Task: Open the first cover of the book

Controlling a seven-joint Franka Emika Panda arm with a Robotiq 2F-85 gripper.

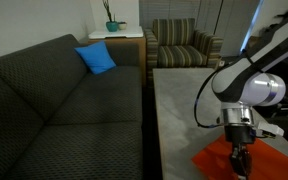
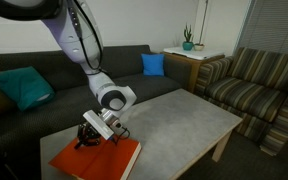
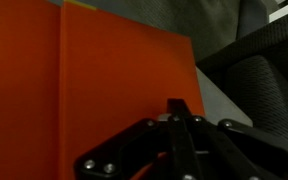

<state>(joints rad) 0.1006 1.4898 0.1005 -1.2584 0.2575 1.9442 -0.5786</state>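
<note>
Hovering low over the book (image 2: 96, 158), flat at the bench (image 2: 184, 115) corner, with the pincer (image 3: 174, 108) drawn together and nothing visibly held. Best to catch the first cover (image 3: 114, 80) at its free edge, lift gently, then swing it in an arc toward its hinged side.

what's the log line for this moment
gripper: shut, tips at book | first cover: flat, not opened
</note>
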